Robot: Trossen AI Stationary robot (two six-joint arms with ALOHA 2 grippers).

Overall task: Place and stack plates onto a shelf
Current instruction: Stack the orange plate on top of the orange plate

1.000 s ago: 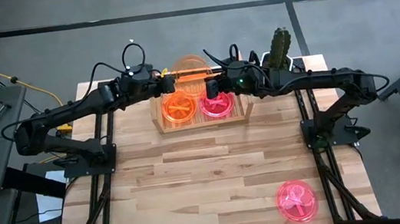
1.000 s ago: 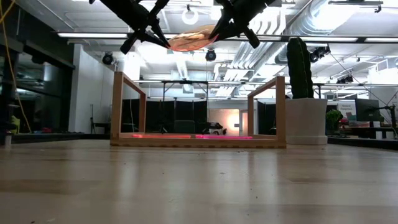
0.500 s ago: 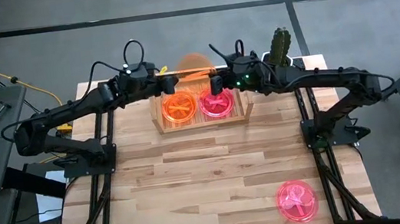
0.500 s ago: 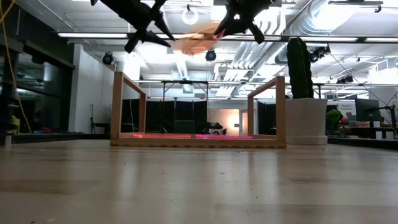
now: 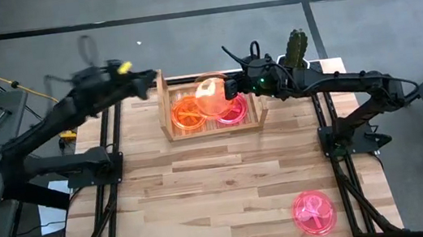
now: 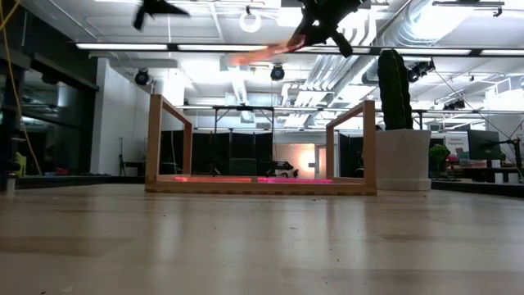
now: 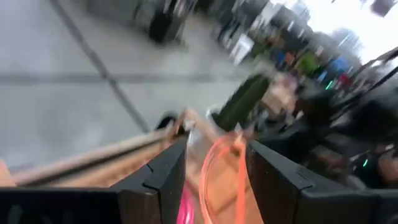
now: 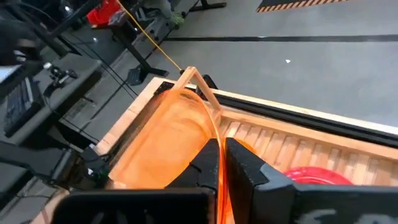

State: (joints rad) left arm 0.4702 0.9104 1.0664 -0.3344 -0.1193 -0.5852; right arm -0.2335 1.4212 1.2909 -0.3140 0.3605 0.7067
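An orange plate (image 5: 209, 94) hangs tilted above the shelf (image 5: 213, 126), with my right gripper (image 5: 229, 88) shut on it. It also shows in the low view as the orange plate (image 6: 255, 54). On the shelf's slats lie another orange plate (image 5: 185, 115) and a pink plate (image 5: 234, 113). My left gripper (image 5: 146, 84) stands open beyond the shelf's left board and touches nothing. A second pink plate (image 5: 314, 211) lies flat on the table near the front right. My right gripper pinches the orange plate's rim (image 8: 212, 133) between its two fingers, on the plate's right side. The fingers come from the table's right, about level. The plate is lifted clear above the shelf and tilted, its free left side lower.
A cactus in a white pot (image 5: 295, 47) stands at the back right, close behind my right arm. The shelf's two upright side boards (image 6: 169, 141) (image 6: 354, 144) rise on either side of the slats. Bare wood lies between the shelf and the near edge.
My left gripper has opened, let go of the orange plate's left side and swung away toward the table's left edge. My right gripper has held the plate in about the same place, over the shelf, and the plate's free side has dipped.
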